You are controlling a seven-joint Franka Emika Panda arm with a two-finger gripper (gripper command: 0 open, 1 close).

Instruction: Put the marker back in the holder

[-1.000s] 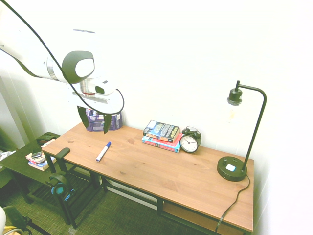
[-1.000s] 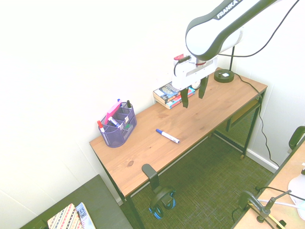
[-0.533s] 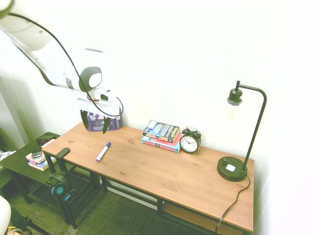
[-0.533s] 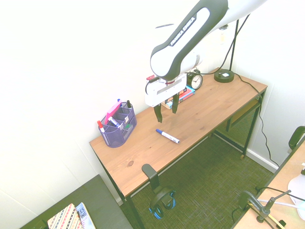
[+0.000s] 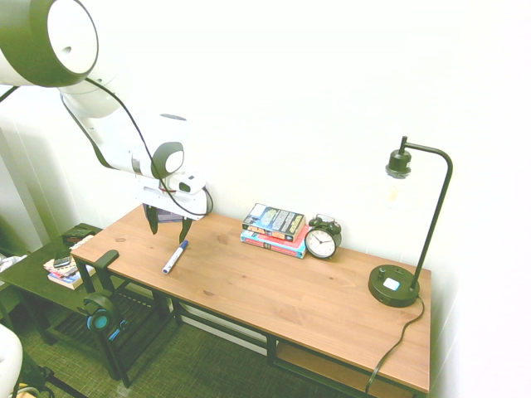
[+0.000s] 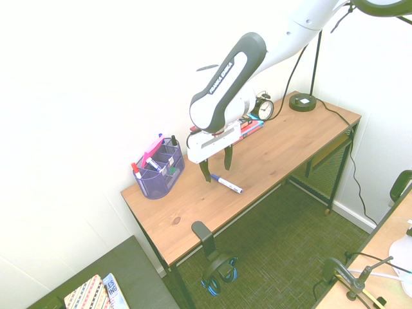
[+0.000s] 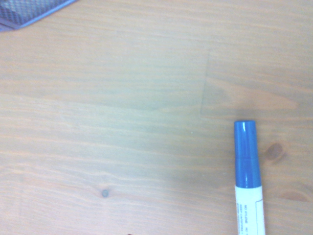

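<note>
marker (image 6: 226,184): flat on the desk (image 6: 290,145), near its front edge, free for you to pick.
gripper (image 6: 216,170): jaws spread, empty, above the cap end.
holder (image 6: 158,169): back corner, slots upward.

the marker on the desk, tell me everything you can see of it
The marker is slim, with a white barrel that carries small print and a blue cap on one end, plastic by the look of it. The cap is on. It lies flat on the wooden desk, apart from the purple mesh holder, its capped end pointing toward the wall. Nothing but the desk touches it. The tool hangs open just above its capped end, not gripping it.
</note>
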